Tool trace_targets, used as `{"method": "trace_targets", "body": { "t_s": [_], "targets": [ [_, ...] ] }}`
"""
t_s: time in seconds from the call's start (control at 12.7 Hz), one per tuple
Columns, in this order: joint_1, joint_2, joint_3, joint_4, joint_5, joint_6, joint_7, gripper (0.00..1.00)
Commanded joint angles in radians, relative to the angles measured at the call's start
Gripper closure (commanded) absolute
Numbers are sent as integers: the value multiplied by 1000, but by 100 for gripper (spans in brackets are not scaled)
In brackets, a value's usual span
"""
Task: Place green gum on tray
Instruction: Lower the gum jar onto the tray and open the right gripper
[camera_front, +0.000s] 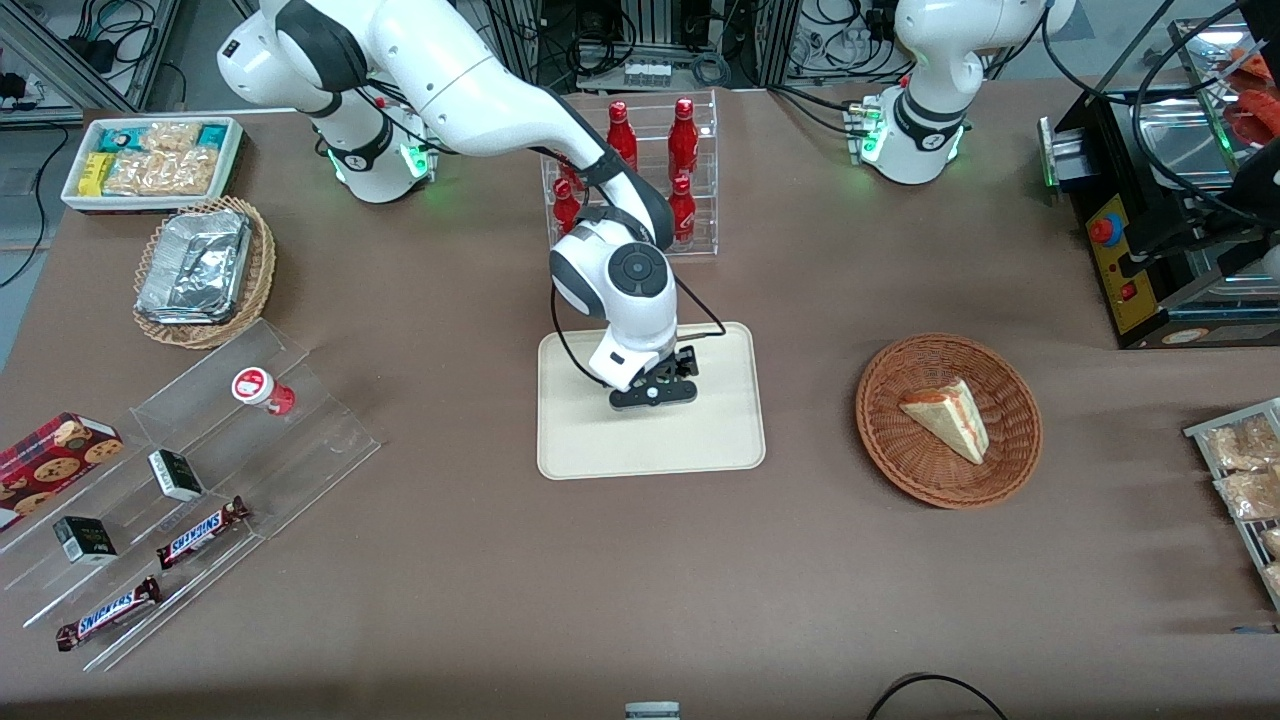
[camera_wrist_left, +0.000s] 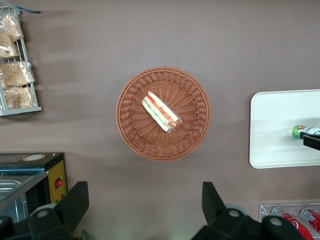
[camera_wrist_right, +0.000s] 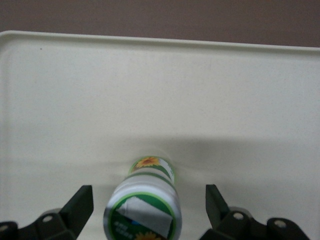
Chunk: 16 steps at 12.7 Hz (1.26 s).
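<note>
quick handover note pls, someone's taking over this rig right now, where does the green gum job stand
End effector: open, low over the tray, fingers apart on either side of the green gum, not touching it.
Green gum: on the tray, with bare tray surface all round it.
Done: the gum is on the tray and released.
Left: lift the arm clear; the placing looks finished.

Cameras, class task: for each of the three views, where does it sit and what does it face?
Front view: high, facing both arms; gripper over tray.
Left wrist view: on the parked arm, looking down at the sandwich basket.
Right wrist view: on the working arm, fingers open either side of the green gum.
Shared: all three show the tray.
</note>
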Motion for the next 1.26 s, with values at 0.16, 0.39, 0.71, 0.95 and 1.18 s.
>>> {"method": "trace_targets", "body": {
  "t_s": [0.16,0.39,0.71,0.95,1.18],
  "targets": [
    [-4,-69,-8,11,-10,-109,-37,0],
    [-17,-154,-13,6,1,-221,-85,0],
    [-103,-257,-14,0,7,-402,-183,0],
    [-154,-286,-14,-11,7,-451,-217,0],
    [-241,-324,-11,-11,11,-517,-309,0]
  ]
}}
